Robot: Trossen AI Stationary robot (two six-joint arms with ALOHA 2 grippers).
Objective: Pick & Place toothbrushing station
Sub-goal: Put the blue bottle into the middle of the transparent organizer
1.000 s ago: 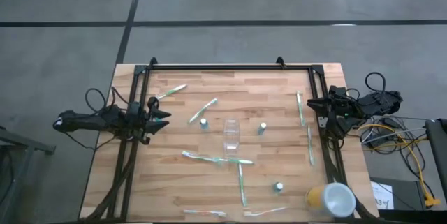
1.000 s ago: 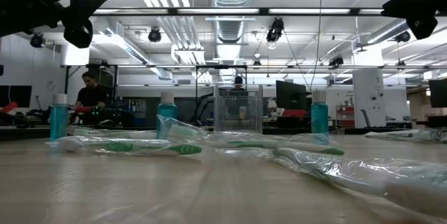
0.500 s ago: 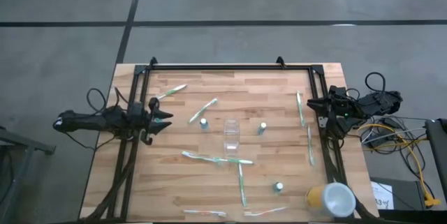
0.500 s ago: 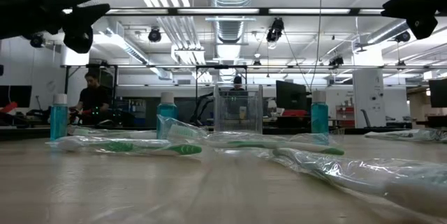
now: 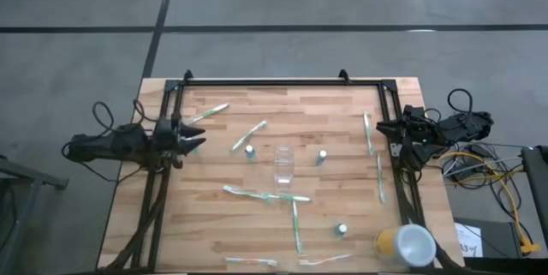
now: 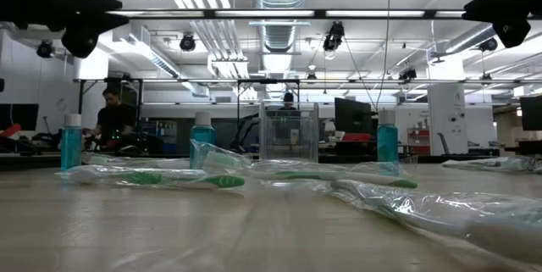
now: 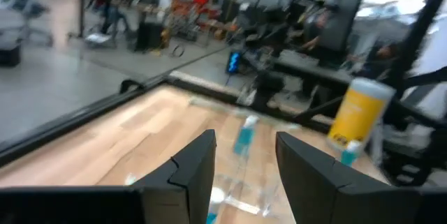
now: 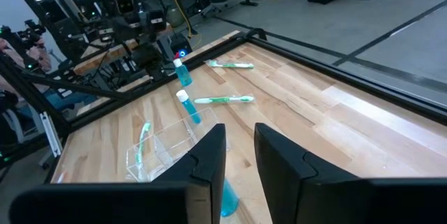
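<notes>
A: Where does the left end effector (image 5: pixel 195 137) stand?

B: Over the left edge of the worktop (image 5: pixel 334 105), up in the air, its two fingers parted with a plain gap between them and nothing in it. In the low view it hangs high above the wood.

A: And the right end effector (image 5: pixel 384 126)?

B: At the opposite edge, also raised. Its fingers stand a narrow way apart, and they hold nothing.

A: Where is the clear plastic cup (image 5: pixel 283 164) from there?

B: About midway between the two end effectors, upright on the wood, well apart from both. Two small tubes (image 5: pixel 249 150) flank it, one on the side of the left end effector and one (image 5: pixel 322 156) on the side of the right; a third (image 5: pixel 342 230) stands farther off, toward the front of the worktop.

A: The toothbrushes?

B: Scattered flat. One (image 5: pixel 211 112) lies near the left end effector, another (image 5: pixel 249 134) a little farther in. Two (image 5: pixel 368 134) lie just beside the right end effector along that edge. Two lie end to end just in front of the cup, with another (image 5: pixel 296 226) running forward from them, and more at the front edge.

A: Anything else?

B: A yellow cup with a white top (image 5: pixel 405 245) at the front corner on the right end effector's side.
</notes>
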